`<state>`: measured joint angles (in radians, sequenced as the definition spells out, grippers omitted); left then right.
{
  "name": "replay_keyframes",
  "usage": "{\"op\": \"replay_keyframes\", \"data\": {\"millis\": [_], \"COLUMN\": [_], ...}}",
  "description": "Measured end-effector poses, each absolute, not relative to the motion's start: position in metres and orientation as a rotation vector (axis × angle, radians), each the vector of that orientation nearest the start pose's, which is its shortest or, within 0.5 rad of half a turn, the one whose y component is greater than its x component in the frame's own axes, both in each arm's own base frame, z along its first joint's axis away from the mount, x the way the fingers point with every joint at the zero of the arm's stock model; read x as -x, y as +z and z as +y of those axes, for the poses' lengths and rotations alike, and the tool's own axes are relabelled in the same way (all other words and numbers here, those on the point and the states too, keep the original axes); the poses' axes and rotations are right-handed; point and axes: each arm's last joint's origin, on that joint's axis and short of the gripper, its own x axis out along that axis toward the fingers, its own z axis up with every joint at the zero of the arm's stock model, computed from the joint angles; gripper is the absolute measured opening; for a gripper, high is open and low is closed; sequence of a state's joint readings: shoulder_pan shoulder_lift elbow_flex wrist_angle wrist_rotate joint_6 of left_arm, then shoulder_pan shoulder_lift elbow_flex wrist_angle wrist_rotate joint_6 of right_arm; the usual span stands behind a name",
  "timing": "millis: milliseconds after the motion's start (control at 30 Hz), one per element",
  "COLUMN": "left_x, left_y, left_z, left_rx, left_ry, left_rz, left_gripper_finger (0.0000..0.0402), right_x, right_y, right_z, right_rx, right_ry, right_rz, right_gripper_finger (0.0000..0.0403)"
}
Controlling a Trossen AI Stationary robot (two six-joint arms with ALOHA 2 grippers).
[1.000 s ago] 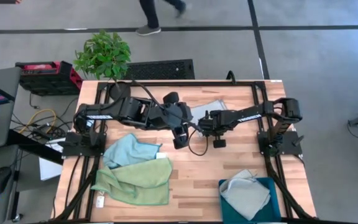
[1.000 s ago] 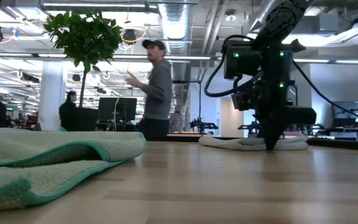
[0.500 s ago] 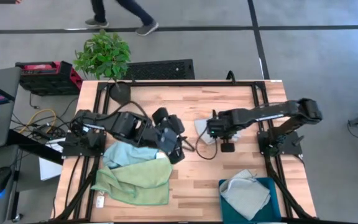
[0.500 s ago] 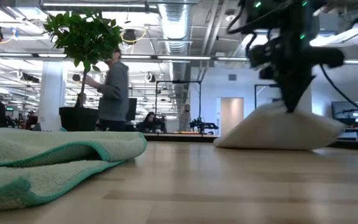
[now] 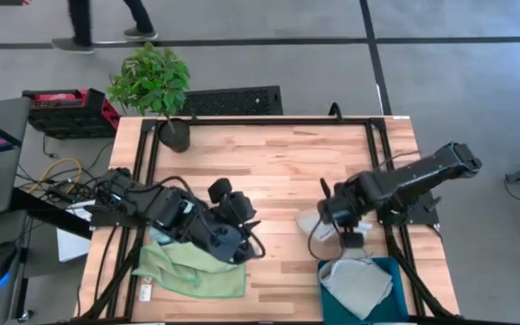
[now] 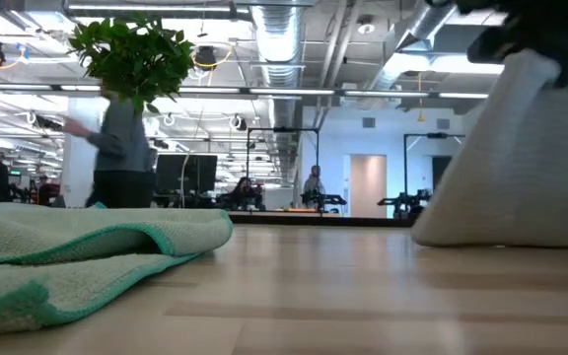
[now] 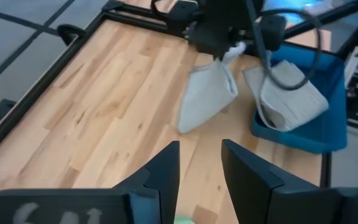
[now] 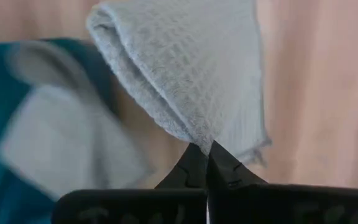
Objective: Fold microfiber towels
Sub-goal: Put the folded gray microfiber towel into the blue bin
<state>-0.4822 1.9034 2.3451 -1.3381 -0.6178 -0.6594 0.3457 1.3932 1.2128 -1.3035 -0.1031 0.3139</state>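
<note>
High view looks straight down; low view sits at tabletop height; both share the green towel [image 5: 199, 269].

The far half of the wooden table [image 5: 269, 149] lies bare, apart from the potted plant [image 5: 152, 86] at its far left corner. Nearer, the green towel [image 5: 192, 271] fills the left, while the teal bin [image 5: 395, 302] and the hanging grey towel [image 5: 312, 223] block the right.

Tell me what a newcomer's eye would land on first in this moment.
Most striking is the right tool, shut on a folded light grey towel that hangs from it, beside the teal bin at the table's near right corner. That bin already holds another grey towel. Across the table, the left tool hovers open over the pale green towel near the left edge.
</note>
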Motion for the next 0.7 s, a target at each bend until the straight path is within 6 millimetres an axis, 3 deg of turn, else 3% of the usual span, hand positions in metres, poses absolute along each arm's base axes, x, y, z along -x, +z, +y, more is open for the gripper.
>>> {"op": "replay_keyframes", "data": {"millis": [367, 700], "left_x": [-0.319, -0.317], "left_y": [0.441, 0.441], "left_z": [-0.166, -0.170], "left_rx": [0.147, 0.142], "left_ry": [0.322, 0.307], "left_rz": [0.678, 0.680], "left_gripper_finger": [0.0112, 0.0112], "right_x": [-0.203, -0.179], "right_y": [0.297, 0.292], "right_z": [0.157, 0.212], "right_rx": [-0.131, -0.232], "right_ry": [0.167, 0.127], "right_rz": [1.536, 1.565], "right_gripper_finger": [0.0008, 0.0008]}}
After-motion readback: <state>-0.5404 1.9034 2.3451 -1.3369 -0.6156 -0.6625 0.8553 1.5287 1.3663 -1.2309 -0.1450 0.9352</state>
